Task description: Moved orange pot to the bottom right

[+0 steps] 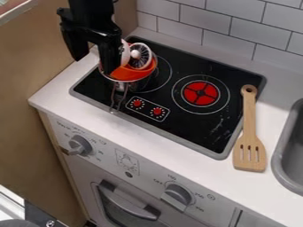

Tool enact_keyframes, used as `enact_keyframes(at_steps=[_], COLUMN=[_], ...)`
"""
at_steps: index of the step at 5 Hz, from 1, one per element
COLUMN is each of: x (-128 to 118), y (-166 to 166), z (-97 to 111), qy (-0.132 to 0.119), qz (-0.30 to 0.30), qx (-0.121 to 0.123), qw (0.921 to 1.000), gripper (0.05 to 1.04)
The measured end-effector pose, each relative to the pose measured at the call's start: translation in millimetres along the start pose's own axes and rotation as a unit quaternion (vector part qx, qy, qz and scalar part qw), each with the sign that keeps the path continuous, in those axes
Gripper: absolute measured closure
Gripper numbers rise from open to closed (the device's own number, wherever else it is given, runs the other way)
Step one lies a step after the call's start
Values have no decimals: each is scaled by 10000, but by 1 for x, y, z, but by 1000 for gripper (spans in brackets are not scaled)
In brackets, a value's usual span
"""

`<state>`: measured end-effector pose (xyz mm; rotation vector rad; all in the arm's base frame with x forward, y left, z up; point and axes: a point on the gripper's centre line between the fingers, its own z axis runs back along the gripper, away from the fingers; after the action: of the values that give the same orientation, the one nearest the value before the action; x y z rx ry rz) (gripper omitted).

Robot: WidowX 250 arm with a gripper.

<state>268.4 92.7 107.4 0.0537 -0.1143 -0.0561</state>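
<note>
1. Black two-finger gripper point(93, 66): fingers spread, nothing clasped, one beside the pot's left inner wall.
2. Round orange and silvery metal pot point(123, 73): on the black cooktop's point(183, 126) left part. Grasp, carry to bottom right and release seemingly remain.
3. Its wire handle point(114, 98) points frontward; a white, dark-ribbed round item point(141, 54) pokes out.

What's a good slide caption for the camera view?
Black gripper at an orange pot on the left of a toy stovetop, wooden spatula along the stovetop's right edge.
</note>
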Motion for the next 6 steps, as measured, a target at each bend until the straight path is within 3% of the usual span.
enact_keyframes(at_steps=[1, 2, 3, 6], x=[-5, -2, -27, -29], y=[-3, -13, -12, -11], z=[-8, 11, 18, 18], qy=[232, 783, 1630, 1658], qz=[37, 228, 115, 119], qx=[-80, 7, 94, 98], qw=[9997, 9967, 9865, 9860], gripper=[84, 84, 84, 84])
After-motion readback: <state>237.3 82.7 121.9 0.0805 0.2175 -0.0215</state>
